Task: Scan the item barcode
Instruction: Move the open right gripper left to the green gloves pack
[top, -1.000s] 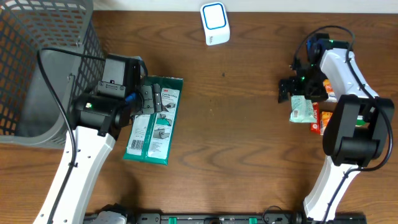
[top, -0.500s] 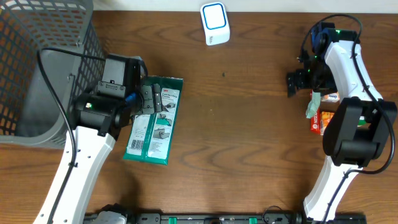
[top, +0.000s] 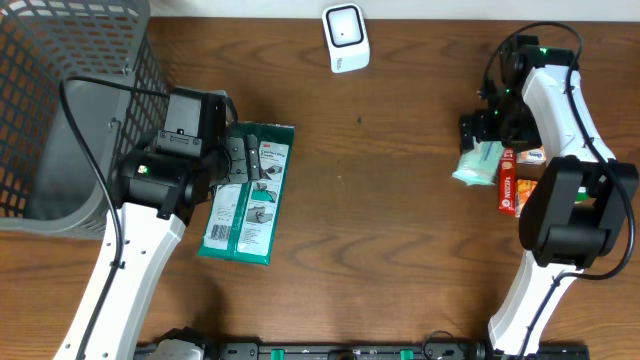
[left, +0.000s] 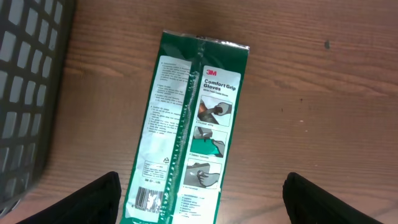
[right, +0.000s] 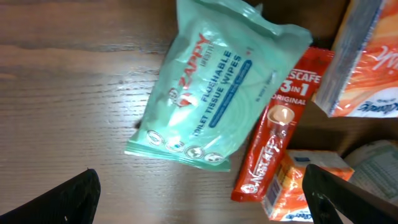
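Note:
A green 3M glove pack (left: 193, 124) lies flat on the table with its barcode (left: 149, 198) facing up at the near end. My left gripper (left: 202, 183) hovers over the far half, open, one finger on each side of the pack and nothing held. From above the pack (top: 250, 200) lies just right of the left gripper (top: 240, 160). The white scanner (top: 345, 38) stands at the back centre. A mint wipes pack (right: 214, 93) lies label up ahead of my open, empty right gripper (right: 199, 177). In the overhead view the wipes pack (top: 478, 163) sits just below the right gripper (top: 478, 130).
A grey mesh basket (top: 60, 90) fills the far left. Beside the wipes lie a red Nescafe sachet (right: 280, 124), an orange tissue pack (right: 367, 68) and an orange box (right: 298, 186), clustered by the right arm (top: 560, 110).
The right gripper shifted a little right and back. The wipes pack tipped up on edge, then came down flat slightly left of where it lay. The left arm and glove pack stayed still.

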